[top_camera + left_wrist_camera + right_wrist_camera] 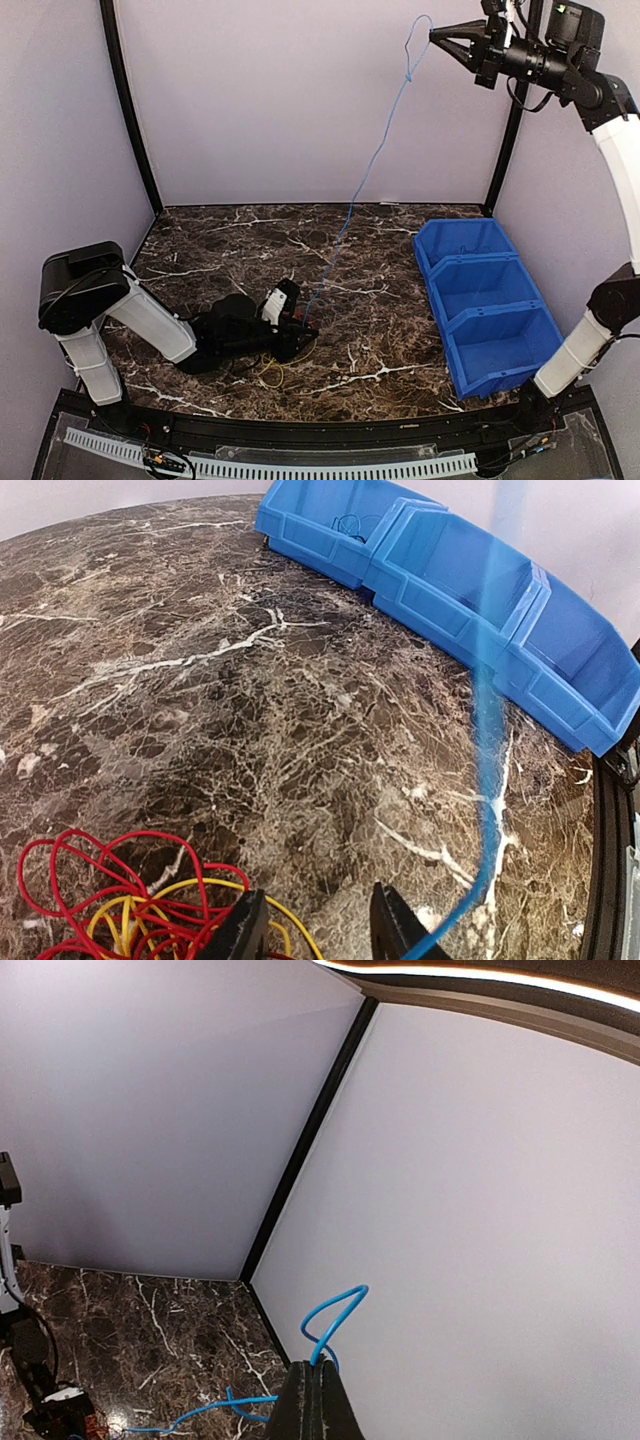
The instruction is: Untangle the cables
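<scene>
Partly blurred blue cable (487, 780)

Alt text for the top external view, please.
The right gripper, raised high by the back wall, has its jaws shut on a blue cable that slants down toward the left gripper, low on the marble table by a red and yellow tangle. Three blue bins stand at the right.

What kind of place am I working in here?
Likely a lab robot test cell: plain walls and black posts enclose a marble-patterned table, with blue bins on its right side.
</scene>
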Motion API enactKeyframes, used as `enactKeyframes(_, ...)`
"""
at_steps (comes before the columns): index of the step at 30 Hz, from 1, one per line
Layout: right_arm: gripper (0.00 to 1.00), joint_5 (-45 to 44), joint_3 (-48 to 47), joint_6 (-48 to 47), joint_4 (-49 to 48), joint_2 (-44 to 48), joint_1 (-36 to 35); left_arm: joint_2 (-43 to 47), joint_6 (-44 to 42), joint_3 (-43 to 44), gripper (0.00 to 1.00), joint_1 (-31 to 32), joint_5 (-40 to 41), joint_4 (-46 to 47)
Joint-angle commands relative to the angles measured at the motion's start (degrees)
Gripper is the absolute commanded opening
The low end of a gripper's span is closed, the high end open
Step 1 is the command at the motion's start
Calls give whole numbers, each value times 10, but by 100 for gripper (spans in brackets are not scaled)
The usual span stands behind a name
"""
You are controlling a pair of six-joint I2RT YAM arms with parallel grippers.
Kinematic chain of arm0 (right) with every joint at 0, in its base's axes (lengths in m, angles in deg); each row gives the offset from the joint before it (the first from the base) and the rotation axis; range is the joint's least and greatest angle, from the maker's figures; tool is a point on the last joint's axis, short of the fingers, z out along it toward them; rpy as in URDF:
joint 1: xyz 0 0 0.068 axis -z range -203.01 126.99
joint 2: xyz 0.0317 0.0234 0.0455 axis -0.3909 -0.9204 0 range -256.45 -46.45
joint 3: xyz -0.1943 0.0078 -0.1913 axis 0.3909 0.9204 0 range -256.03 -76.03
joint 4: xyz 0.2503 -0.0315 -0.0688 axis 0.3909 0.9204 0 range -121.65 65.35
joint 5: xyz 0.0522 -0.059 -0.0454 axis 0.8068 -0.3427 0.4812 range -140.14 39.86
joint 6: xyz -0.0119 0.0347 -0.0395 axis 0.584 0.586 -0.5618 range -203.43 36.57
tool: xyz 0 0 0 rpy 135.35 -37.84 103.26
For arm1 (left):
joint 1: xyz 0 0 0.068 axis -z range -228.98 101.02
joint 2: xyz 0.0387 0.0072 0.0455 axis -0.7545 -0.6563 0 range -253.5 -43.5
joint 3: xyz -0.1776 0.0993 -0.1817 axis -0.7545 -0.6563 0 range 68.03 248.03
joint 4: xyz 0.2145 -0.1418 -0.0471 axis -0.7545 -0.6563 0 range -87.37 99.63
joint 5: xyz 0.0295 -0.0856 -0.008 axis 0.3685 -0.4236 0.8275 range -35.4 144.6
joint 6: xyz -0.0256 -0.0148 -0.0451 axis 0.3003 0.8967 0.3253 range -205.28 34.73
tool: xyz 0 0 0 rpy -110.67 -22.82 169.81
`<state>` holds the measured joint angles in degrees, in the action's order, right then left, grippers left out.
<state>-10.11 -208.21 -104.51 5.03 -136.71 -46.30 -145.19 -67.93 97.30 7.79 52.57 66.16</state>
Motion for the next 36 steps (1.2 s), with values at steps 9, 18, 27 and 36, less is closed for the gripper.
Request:
enactKeyframes(9, 0, -3, 7, 73, -132, -16, 88, 12, 1, -3, 41, -3, 13, -12)
enactKeyframes(18, 0, -51, 91, 47, -159, -6, 100, 37, -6, -24, 50, -3, 12, 11)
enactKeyframes(27, 0, -113, 178, -3, -194, 10, 122, 46, 0, -21, 50, -3, 4, 15)
enactKeyframes(36, 0, -109, 218, -1, -209, 24, 156, 54, -9, -3, 50, -3, 3, -3)
